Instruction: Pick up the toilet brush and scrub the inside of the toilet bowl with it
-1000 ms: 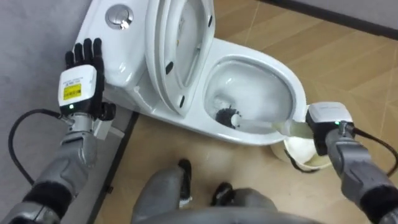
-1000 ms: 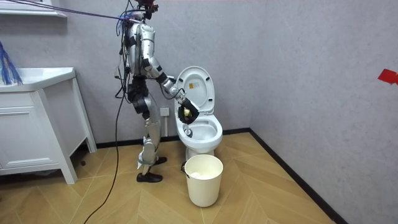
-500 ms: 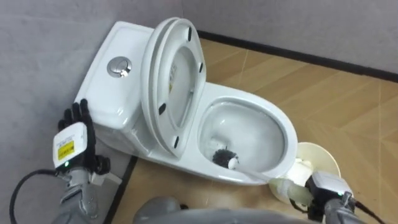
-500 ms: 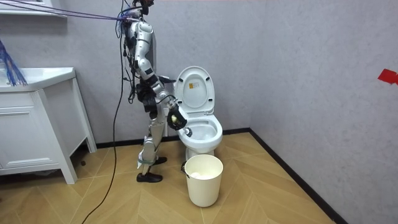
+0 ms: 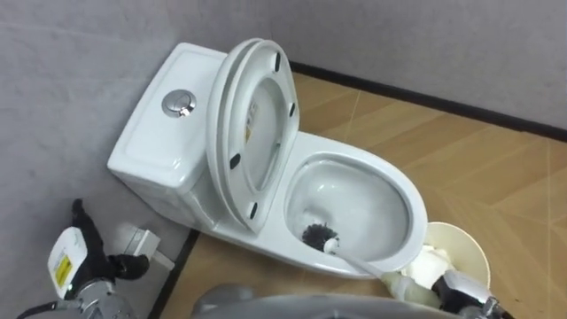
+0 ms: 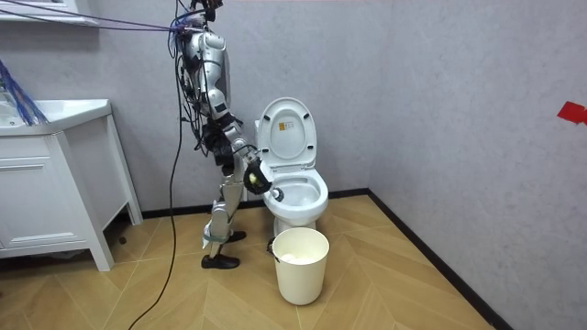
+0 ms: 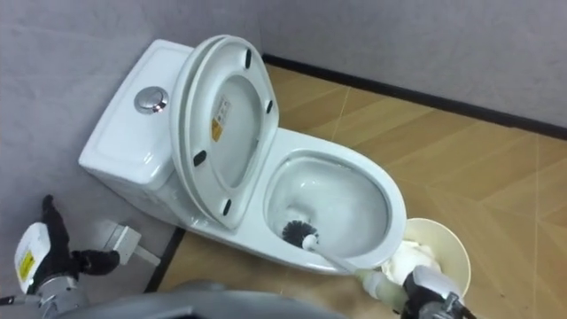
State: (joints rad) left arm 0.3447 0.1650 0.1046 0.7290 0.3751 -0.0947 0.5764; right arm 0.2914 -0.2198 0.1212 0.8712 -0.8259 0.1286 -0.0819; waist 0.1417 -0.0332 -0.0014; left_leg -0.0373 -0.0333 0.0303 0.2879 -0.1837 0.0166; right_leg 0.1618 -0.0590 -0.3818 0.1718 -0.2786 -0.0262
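Toilet [image 5: 168, 151] at grey wall [image 5: 71, 71], lid [image 5: 252, 124] raised; bin [image 6: 300, 270] beside on wood floor [image 5: 496, 177]. Right hand [image 5: 462, 289] clasps brush [image 5: 321, 238] in bowl [image 5: 363, 204]; left hand [image 5: 69, 261] straight-fingered.

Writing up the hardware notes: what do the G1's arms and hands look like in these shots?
Left hand: black fingers, white boxy back plate with a yellow label, dark wrist, grey metal forearm. Right hand: white back plate over black. Room view shows silver arms.
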